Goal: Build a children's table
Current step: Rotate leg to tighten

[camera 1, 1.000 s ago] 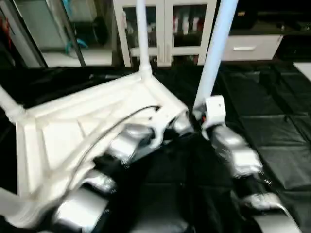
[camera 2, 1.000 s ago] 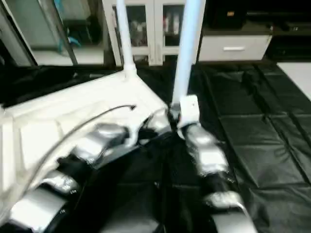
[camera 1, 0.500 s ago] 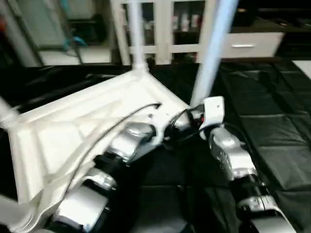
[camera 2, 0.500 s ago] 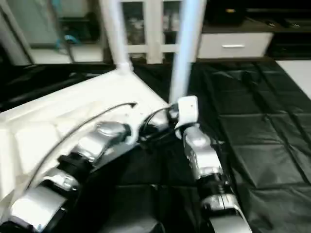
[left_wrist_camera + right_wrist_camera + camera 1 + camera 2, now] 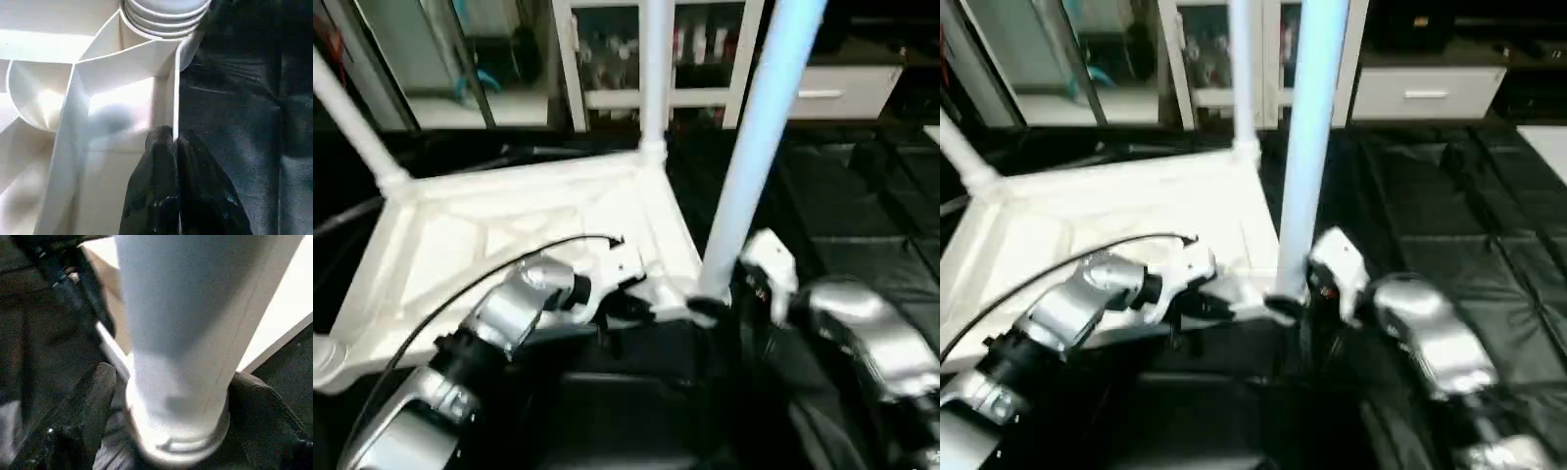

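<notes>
Nearest, the right gripper (image 5: 171, 431) has its black fingers (image 5: 93, 396) clamped around the base of a long tapered white tube leg (image 5: 759, 147), apparently seating it in the near corner socket. Just beside it, the left gripper (image 5: 176, 147) pinches the rim wall of the white plastic rectangular top (image 5: 509, 235), fingers together on it, probably steadying it. The top lies underside up on the black padded floor (image 5: 871, 225), with two more legs (image 5: 654, 69) standing at its far corners.

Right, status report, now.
Left end effector clamped on tabletop rim. Right end effector gripping leg at near corner socket. Nothing blocking.
</notes>
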Robot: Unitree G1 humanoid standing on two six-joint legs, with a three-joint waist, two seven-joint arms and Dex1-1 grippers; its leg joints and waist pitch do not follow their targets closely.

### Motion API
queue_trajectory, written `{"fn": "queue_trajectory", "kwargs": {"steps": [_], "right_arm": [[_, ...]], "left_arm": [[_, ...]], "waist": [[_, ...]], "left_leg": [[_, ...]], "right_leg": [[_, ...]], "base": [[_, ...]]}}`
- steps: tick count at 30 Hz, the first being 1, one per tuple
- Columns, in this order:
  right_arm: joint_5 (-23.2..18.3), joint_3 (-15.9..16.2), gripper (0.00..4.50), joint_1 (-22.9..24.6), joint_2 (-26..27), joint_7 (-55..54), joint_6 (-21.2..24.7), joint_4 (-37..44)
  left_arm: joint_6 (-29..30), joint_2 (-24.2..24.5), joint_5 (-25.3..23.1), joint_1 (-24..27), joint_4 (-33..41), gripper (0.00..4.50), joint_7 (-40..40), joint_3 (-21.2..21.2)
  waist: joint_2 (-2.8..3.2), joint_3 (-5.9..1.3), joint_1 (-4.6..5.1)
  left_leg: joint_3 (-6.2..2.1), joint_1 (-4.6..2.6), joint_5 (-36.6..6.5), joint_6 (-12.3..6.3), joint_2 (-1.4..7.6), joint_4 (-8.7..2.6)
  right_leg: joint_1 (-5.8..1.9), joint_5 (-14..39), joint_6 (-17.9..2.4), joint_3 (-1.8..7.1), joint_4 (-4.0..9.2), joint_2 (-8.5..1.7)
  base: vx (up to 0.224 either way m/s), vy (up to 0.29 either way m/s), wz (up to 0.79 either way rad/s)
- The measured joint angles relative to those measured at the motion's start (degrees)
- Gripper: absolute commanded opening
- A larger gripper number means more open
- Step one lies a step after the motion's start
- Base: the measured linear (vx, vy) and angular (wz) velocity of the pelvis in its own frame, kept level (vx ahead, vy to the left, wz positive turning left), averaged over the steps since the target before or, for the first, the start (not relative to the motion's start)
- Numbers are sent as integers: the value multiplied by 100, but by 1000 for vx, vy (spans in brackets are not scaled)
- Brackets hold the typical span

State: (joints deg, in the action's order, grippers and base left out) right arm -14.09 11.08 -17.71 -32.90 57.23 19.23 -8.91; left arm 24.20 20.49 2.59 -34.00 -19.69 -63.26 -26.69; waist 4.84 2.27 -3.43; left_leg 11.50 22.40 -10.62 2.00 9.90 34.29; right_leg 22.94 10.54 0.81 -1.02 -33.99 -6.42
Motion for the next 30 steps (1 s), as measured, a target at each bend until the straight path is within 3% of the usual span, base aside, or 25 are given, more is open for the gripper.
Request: {"fn": "queue_trajectory", "kwargs": {"steps": [8, 9, 19, 30], "right_arm": [[73, 58, 373, -21, 54, 56, -4, 5], [73, 56, 347, -30, 82, 47, -4, -4], [78, 39, 272, -48, 120, 43, -7, -44], [87, 39, 265, -48, 142, 58, -9, -46]], "left_arm": [[193, 55, -4, 39, 211, 0, -50, -35], [201, 55, -4, 40, 219, 0, -54, -35], [288, 98, -10, 78, 314, 0, -88, -33], [341, 120, -11, 118, 390, 0, -86, -22]], "waist": [[2, -1, 12], [2, -1, 11], [2, -1, 8], [2, -2, 9]], "left_leg": [[-2, -3, 0, 0, 4, -5], [-1, -3, 0, 0, 4, -4], [-2, -3, 0, 0, 4, -3], [-1, -4, 0, 0, 4, -3]], "right_leg": [[2, 1, 1, -2, -4, 5], [2, 1, 1, -2, -3, 5], [3, 1, 1, -2, -4, 5], [3, 1, 1, -2, -4, 6]], "base": [[0, 0, 0], [0, 0, 0], [0, 0, 0], [0, 0, 0]]}}
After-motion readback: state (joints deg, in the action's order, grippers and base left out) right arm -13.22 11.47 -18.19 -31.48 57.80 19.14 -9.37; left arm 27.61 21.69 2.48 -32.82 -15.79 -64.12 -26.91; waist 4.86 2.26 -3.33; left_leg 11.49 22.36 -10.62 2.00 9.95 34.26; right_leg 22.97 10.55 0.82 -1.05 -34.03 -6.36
